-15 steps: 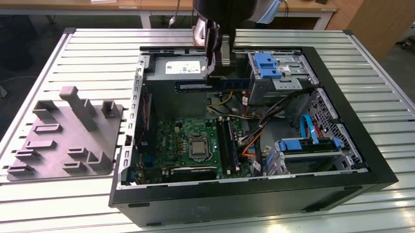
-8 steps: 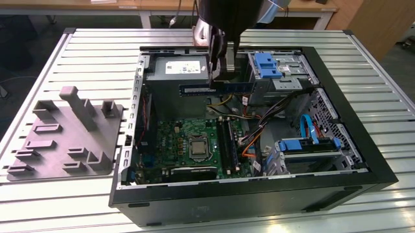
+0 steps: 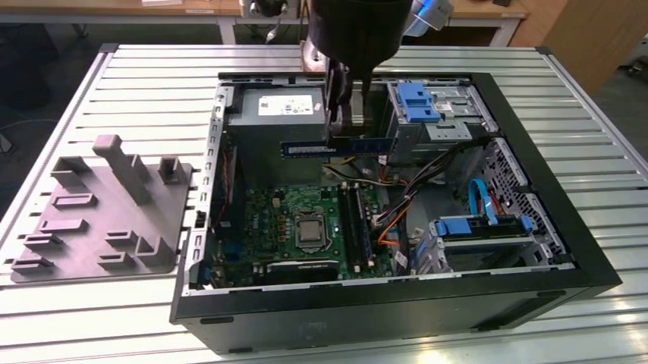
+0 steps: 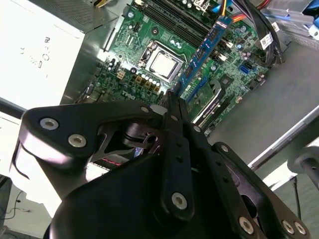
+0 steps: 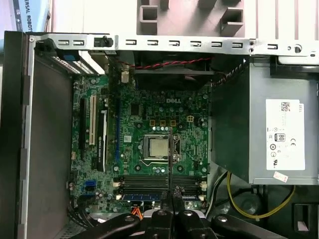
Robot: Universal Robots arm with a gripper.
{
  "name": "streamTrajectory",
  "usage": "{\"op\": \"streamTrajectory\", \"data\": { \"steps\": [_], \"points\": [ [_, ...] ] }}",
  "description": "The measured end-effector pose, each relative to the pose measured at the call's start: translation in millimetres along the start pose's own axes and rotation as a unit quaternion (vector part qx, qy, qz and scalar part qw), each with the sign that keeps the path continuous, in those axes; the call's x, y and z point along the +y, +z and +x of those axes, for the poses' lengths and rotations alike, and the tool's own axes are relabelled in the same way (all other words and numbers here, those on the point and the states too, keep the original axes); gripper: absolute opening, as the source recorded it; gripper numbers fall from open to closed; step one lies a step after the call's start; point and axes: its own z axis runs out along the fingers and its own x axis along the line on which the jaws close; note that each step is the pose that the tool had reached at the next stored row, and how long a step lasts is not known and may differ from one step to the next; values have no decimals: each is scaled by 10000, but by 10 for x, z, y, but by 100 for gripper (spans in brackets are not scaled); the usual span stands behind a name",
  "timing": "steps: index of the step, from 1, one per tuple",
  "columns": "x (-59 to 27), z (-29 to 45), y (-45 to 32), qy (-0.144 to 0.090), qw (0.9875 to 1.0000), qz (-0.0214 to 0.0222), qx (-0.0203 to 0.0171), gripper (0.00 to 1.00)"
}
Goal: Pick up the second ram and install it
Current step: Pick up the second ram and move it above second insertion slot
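Since the claw (image 4: 173, 98) is clamped on the ram (image 4: 205, 49), which juts out well past it, I judge pickup done and the carry toward install in hand. Below lies the motherboard (image 5: 149, 119), its slots (image 5: 159, 181) not yet touched by the ram, which hangs roughly level above the open case (image 3: 405, 307) in the exterior view. Seating it calls, I think, for matching the ram's long edge to a free slot and pressing straight down. Farther off, the case rests on the worktop (image 3: 152, 76).
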Motion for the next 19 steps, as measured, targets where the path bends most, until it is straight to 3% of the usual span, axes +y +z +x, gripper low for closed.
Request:
{"op": "streamTrajectory", "data": {
  "steps": [19],
  "points": [
    [65, -12, 292, 0, 10000, 0, 0, 11]
  ]
}}
